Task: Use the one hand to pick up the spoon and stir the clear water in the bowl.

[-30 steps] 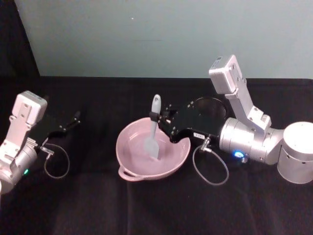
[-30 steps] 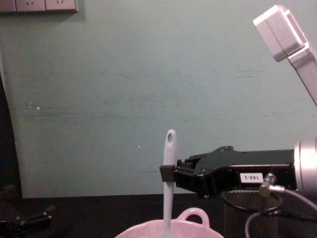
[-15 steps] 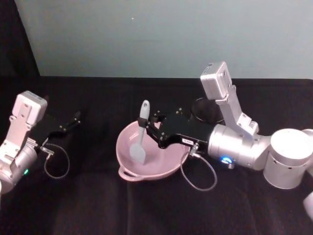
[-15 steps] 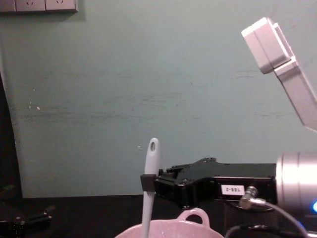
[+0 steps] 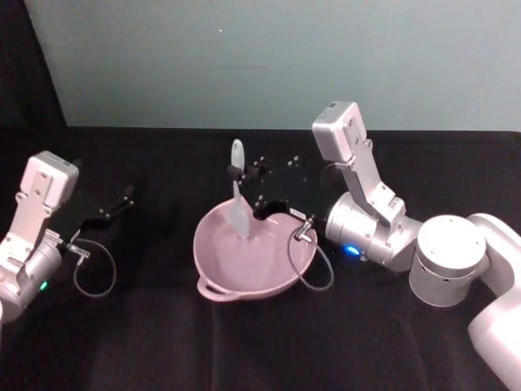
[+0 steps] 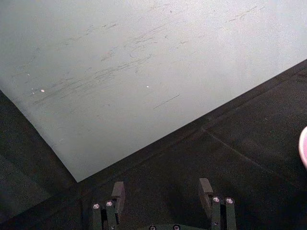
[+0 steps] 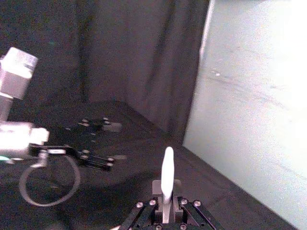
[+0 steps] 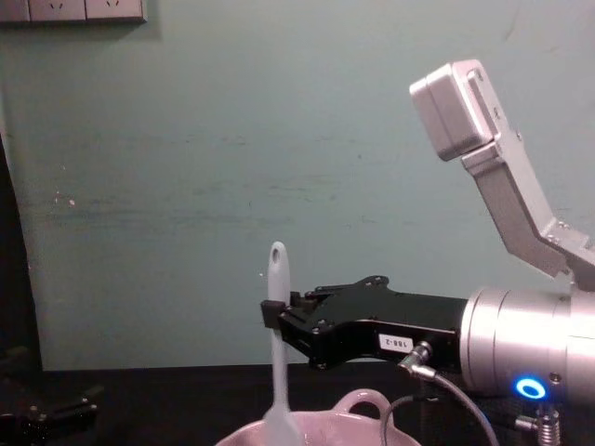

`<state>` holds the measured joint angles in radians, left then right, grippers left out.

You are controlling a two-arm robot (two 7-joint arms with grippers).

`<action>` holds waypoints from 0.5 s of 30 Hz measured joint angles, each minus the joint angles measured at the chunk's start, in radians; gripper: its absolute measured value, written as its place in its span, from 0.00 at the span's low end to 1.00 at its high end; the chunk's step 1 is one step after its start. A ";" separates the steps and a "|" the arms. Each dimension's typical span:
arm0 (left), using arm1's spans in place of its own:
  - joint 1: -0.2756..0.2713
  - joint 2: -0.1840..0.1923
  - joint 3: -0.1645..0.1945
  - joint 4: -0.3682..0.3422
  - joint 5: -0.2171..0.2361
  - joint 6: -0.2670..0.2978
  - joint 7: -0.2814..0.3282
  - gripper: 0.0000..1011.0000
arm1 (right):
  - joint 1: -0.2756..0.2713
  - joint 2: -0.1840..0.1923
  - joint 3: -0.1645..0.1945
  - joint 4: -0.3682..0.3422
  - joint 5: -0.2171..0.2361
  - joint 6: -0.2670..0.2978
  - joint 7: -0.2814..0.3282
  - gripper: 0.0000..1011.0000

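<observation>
In the pink bowl [image 5: 254, 273] sits the white spoon [image 5: 238, 213] head, handle upright, pinched by right gripper [image 5: 242, 173]; left gripper [image 6: 161, 194] parked aside, fingers spread.

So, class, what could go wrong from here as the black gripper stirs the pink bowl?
The right gripper pinches the long slim white plastic spoon high on its handle, so it may pivot.
Its head sits near the far wall of the pale pink wide bowl; a wide sweep could shove that or slop water.
The grey wrist cable loops by the rim and might snag.
The left gripper is parked aside.
</observation>
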<state>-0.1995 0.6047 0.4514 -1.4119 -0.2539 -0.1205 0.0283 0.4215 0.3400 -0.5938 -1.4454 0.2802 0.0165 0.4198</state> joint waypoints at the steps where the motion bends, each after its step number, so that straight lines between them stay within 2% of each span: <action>1: 0.000 0.000 0.000 0.000 0.000 0.000 0.000 1.00 | 0.001 -0.002 0.001 0.004 -0.013 -0.005 -0.010 0.12; 5: 0.000 0.000 0.000 0.000 0.000 0.000 0.000 1.00 | 0.004 -0.005 0.005 0.016 -0.062 -0.017 -0.046 0.12; 9: 0.000 0.000 0.000 0.000 0.000 0.000 0.000 1.00 | -0.003 0.011 0.014 0.007 -0.104 -0.032 -0.059 0.12; 11: 0.000 0.000 0.000 0.000 0.000 0.000 0.000 1.00 | -0.008 0.022 0.019 -0.003 -0.108 -0.032 -0.055 0.12; 15: 0.000 0.000 0.000 0.000 0.000 0.000 0.000 1.00 | -0.023 0.054 0.033 -0.045 -0.100 0.001 -0.017 0.12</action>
<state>-0.1995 0.6047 0.4514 -1.4120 -0.2539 -0.1205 0.0283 0.3984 0.3941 -0.5605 -1.4899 0.1799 0.0177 0.4028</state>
